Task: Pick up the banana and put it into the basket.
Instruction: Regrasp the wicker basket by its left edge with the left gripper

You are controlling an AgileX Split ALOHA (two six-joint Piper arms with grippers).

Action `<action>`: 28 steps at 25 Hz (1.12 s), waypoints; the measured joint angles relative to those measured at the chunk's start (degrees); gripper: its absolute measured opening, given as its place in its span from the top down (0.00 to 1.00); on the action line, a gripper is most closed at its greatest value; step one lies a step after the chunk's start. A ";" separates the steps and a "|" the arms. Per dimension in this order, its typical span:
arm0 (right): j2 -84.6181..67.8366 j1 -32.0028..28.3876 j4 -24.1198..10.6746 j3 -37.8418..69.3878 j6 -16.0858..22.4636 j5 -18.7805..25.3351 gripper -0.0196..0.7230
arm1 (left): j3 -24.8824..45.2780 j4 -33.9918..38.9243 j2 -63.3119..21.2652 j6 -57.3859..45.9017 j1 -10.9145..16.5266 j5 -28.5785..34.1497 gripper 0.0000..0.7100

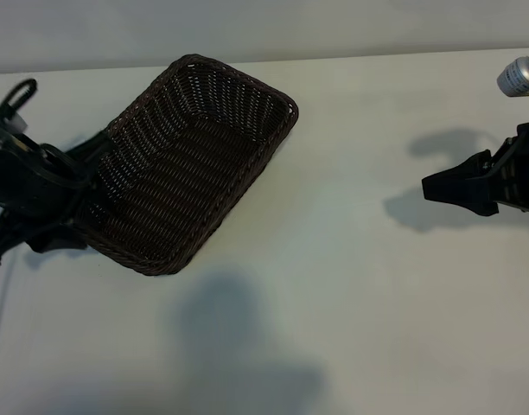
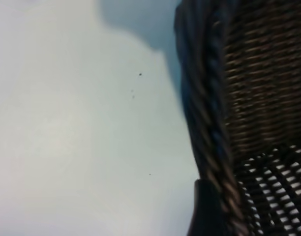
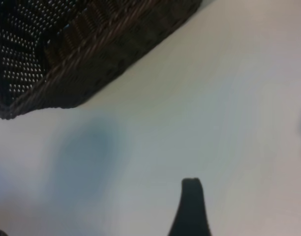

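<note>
The dark-brown woven basket (image 1: 191, 164) lies slanted on the white table at left of centre, and its inside shows only wicker. The banana is out of view in every frame. My left gripper (image 1: 81, 186) sits at the basket's left corner, open. In the left wrist view one dark finger (image 2: 205, 214) rests against the outside of the braided rim (image 2: 209, 123), with bare table beside it. My right gripper (image 1: 446, 184) hovers open at the far right, well away from the basket. One of its fingers (image 3: 191, 206) shows over bare table, with the basket (image 3: 76, 54) farther off.
A silvery cylindrical part (image 1: 519, 76) pokes in at the top right edge. The table's far edge (image 1: 377, 57) meets a pale wall. A broad soft shadow (image 1: 234, 346) lies on the table (image 1: 351, 285) in front of the basket.
</note>
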 joint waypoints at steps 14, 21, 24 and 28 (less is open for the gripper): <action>0.00 0.00 0.00 0.00 0.00 0.00 0.19 | -0.02 -1.54 8.18 -2.19 -0.06 -3.41 0.27; 0.00 0.00 0.00 0.00 0.00 0.00 0.19 | 0.00 -1.63 11.50 -2.60 -0.06 -7.48 0.27; 0.00 0.00 0.00 0.00 0.00 0.00 0.19 | 0.00 -1.61 13.25 -2.59 -0.06 -8.93 0.28; 0.00 0.00 0.00 0.00 0.00 0.00 0.19 | 0.00 -1.56 13.86 -2.38 -0.06 -9.08 0.46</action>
